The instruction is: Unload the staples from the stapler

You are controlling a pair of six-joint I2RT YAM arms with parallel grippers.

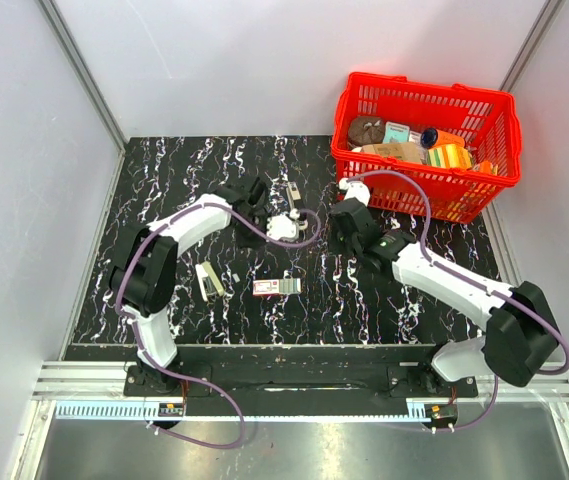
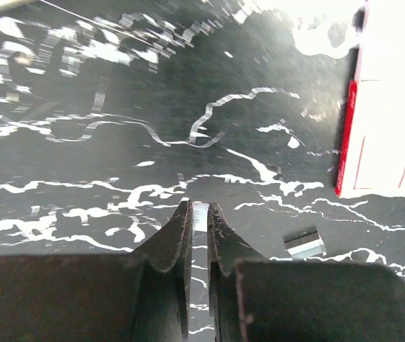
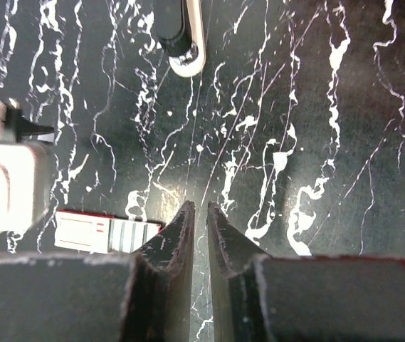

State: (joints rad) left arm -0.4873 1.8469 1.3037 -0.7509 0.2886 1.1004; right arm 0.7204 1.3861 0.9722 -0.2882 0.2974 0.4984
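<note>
The pale olive-beige stapler point(image 1: 207, 280) lies on the black marbled table, near the left arm's base side. My left gripper point(image 1: 272, 225) hovers over the table's middle, well right of the stapler. In the left wrist view that gripper point(image 2: 199, 211) is shut on a short silvery strip of staples point(image 2: 199, 216), pinched at its fingertips. A second loose silvery staple piece point(image 2: 305, 244) lies on the table to the right of the fingers. My right gripper point(image 1: 349, 225) is near the basket; its fingers point(image 3: 188, 228) are shut with nothing between them.
A small red-and-white box point(image 1: 274, 287) lies right of the stapler, also seen as the box point(image 2: 384, 128) and the box point(image 3: 106, 235). A small pale elongated object point(image 1: 293, 190) lies further back. A red basket point(image 1: 354, 105) with several items stands at the back right.
</note>
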